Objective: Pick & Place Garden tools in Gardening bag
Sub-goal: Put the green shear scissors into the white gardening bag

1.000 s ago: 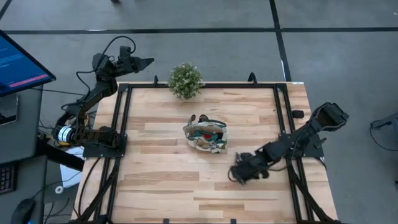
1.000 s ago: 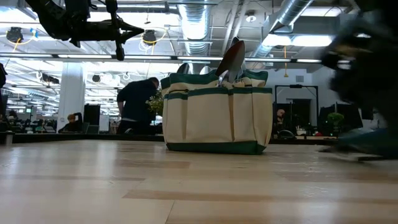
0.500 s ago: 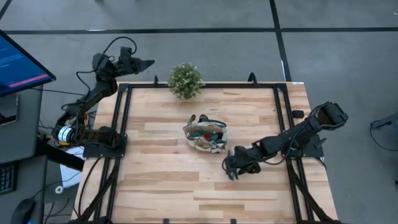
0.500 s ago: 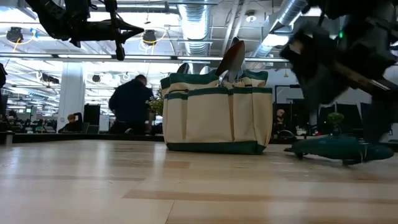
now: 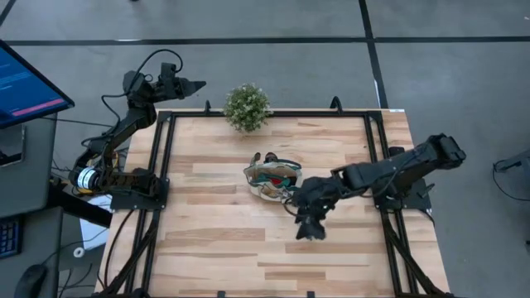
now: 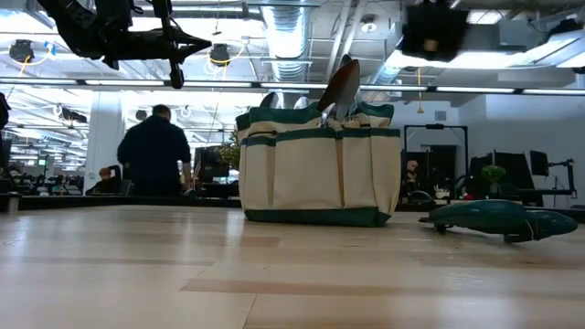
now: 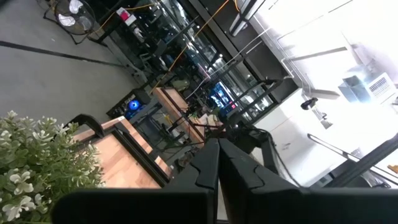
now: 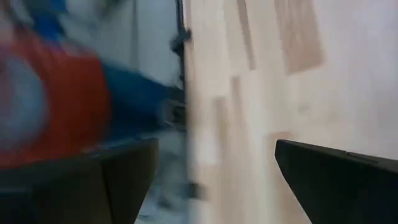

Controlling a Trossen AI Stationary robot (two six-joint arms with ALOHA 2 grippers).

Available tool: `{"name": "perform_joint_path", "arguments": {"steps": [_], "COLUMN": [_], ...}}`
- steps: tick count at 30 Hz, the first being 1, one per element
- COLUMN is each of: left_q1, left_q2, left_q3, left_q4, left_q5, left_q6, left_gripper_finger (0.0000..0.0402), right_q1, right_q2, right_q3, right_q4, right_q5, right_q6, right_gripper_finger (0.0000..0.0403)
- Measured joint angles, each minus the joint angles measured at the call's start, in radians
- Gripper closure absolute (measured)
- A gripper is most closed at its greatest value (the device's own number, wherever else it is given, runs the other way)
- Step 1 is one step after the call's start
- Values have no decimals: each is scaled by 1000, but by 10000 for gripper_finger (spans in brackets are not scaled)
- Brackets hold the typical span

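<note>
The beige gardening bag with teal trim stands mid-table; a trowel blade sticks up out of it, and something red shows inside in the high view. The teal pruning shears lie flat on the table to the right of the bag. My right gripper hangs open and empty just right of the bag, high above the table; only its body shows at the top of the low view. My left gripper is shut and raised beyond the table's far left corner.
A bushy potted plant stands at the table's far edge behind the bag. Black frame rails run along the table's sides. A person walks in the room behind. Bare wood lies along the near half of the table.
My right gripper has gone up from the shears and toward the table's left edge, ending beside the bag. The shears lie flat on the table, nearer the bag than before. A person in the background has walked to the left.
</note>
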Motion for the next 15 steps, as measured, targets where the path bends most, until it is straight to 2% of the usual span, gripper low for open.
{"name": "perform_joint_path", "arguments": {"steps": [5, 8, 10, 15], "left_q1": [0, 0, 0, 0], "left_q2": [0, 0, 0, 0], "left_q3": [0, 0, 0, 0], "left_q4": [0, 1, 1, 1], "left_q5": [0, -1, -2, -2], "left_q6": [0, 4, 6, 7], "left_gripper_finger": [394, 394, 394, 394], "right_q1": [2, 2, -3, 13], "right_q2": [30, 44, 65, 140], "right_q3": [119, 138, 147, 145], "right_q4": [-294, -430, -430, -509], "right_q5": [60, 102, 100, 135], "right_q6": [-732, -1051, -1152, -1276], "right_gripper_finger": [88, 88, 88, 88]}}
